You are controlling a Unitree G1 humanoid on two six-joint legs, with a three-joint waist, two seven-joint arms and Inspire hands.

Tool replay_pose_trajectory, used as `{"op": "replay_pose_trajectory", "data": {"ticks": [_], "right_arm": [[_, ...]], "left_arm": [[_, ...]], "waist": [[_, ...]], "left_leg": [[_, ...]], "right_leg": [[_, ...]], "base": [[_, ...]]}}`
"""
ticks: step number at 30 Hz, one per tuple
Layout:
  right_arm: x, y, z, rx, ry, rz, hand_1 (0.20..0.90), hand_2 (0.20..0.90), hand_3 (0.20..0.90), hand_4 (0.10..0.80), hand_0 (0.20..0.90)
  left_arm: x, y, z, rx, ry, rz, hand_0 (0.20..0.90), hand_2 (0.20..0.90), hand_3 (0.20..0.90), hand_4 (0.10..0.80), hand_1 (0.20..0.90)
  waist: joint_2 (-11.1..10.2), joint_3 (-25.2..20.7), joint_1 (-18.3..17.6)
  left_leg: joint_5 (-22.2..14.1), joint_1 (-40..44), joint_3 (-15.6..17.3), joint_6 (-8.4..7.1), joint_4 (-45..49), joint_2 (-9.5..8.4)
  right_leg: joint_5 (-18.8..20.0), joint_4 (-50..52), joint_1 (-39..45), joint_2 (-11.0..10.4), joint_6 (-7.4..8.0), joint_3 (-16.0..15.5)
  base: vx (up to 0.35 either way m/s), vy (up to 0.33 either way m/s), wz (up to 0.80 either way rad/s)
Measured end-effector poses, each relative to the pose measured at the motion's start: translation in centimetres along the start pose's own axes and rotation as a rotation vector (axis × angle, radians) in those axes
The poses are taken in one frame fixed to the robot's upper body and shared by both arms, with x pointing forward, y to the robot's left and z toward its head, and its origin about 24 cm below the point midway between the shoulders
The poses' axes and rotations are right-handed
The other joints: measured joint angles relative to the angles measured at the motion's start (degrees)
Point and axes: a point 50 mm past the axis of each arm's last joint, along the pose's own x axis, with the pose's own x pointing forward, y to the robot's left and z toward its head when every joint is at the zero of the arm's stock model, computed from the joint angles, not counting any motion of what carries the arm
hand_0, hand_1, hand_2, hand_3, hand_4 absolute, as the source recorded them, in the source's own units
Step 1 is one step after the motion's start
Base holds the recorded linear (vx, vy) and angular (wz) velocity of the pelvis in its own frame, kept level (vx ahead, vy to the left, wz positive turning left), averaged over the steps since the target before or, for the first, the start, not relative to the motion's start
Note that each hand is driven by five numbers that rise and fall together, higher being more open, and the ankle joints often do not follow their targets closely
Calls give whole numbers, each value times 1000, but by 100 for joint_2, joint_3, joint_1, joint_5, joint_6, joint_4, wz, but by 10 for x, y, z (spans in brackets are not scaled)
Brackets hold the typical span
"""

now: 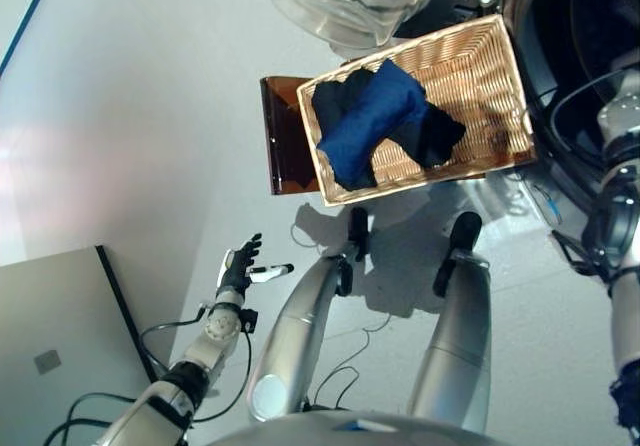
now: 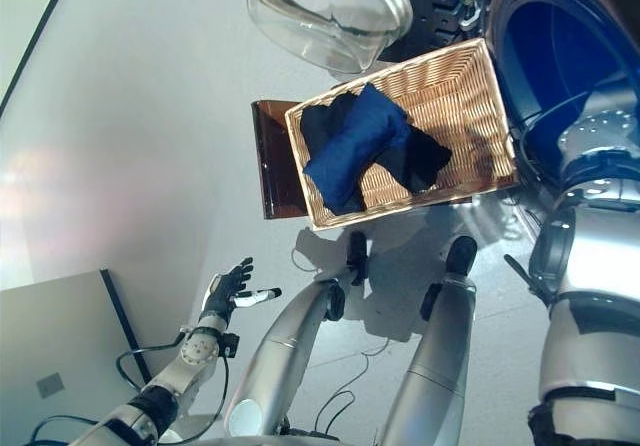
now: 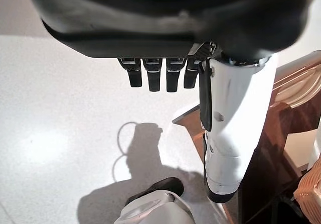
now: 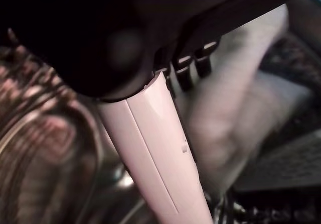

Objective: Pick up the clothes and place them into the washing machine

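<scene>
Wicker basket sits on a brown stand ahead of me, tilted in the head views, and the clothes are inside it: a blue garment lies across the left half, on top of a black garment whose edges stick out at the left and right of it. Right half of the basket is bare weave. Washing machine is at the far right, just beside the basket's right end, drum opening dark in one eye view and blue-lit in the other. Its clear glass door hangs open at the far side, above the basket's far left corner. My left robot hand is low at the near left over the grey floor, well apart from the basket, fingers straight and spread wide, white-covered thumb sticking out, holding nothing. My right robot hand shows only in its wrist view, dark bulk with the white thumb out and short finger ends past it; surroundings there are blurred but the hand is nearly wide open. Right arm runs up the right edge toward the machine. Grey flat panel lies at the near left corner of the floor.
</scene>
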Motion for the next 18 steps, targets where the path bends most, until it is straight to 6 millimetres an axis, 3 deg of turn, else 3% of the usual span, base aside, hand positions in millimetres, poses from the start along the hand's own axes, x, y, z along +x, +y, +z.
{"op": "replay_pose_trajectory", "data": {"ticks": [5,10,14,18], "right_arm": [[-10,0,-27,68,96,21,900,900,900,800,900],[-17,-16,-52,112,177,-27,900,900,900,800,900],[-21,-18,-61,128,205,-36,900,900,900,800,900],[-19,-17,-56,154,187,-35,900,900,900,800,900]], "left_arm": [[1,-4,2,-7,-6,-16,900,900,900,800,900],[0,-6,2,-9,-3,-23,900,900,900,800,900],[-1,-10,0,-12,4,-31,900,900,900,800,900],[-1,-11,-1,-13,7,-33,900,900,900,800,900]], "waist": [[22,-35,16],[56,-107,52],[155,-197,56],[183,-232,48]], "left_leg": [[9,75,2,-10,-85,-3],[54,227,-72,-21,-172,-9],[142,227,-131,-15,-302,-20],[181,245,-166,-28,-361,-14]], "right_leg": [[12,-12,41,-2,15,-19],[-28,-76,237,-49,-21,-116],[-25,-195,264,-34,-26,-140],[14,-279,310,-21,-17,-177]], "base": [[6,3,-1],[20,-3,7],[12,-5,3],[3,2,1]]}}
